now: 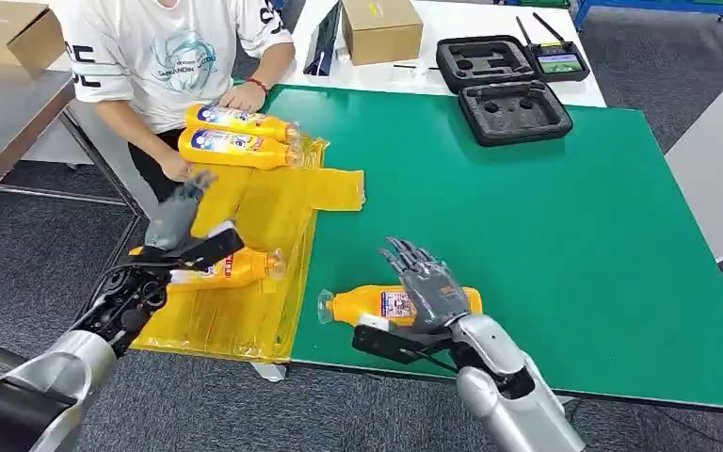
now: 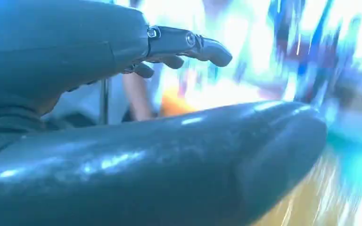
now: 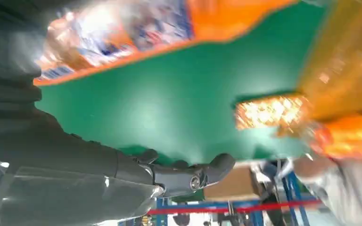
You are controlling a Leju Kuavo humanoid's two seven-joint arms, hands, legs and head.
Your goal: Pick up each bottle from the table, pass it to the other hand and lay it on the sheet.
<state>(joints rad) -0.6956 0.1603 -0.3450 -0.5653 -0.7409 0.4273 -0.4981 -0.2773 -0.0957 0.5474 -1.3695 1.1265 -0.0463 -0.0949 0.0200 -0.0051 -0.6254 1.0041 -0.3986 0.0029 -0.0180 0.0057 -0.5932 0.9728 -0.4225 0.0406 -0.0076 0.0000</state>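
Observation:
An orange bottle lies on its side on the green table, cap toward the sheet; it also shows blurred in the right wrist view. My right hand hovers open right over its far half, fingers spread, not gripping it. A yellow sheet hangs over the table's left edge. Three more orange bottles lie on it: two side by side at the far end, one nearer. My left hand is open above the sheet, holding nothing; its fingers show in the left wrist view.
A person in a white shirt sits at the far left, one hand by the far bottles. Two black foam cases and a handset lie at the table's back. Cardboard boxes stand behind.

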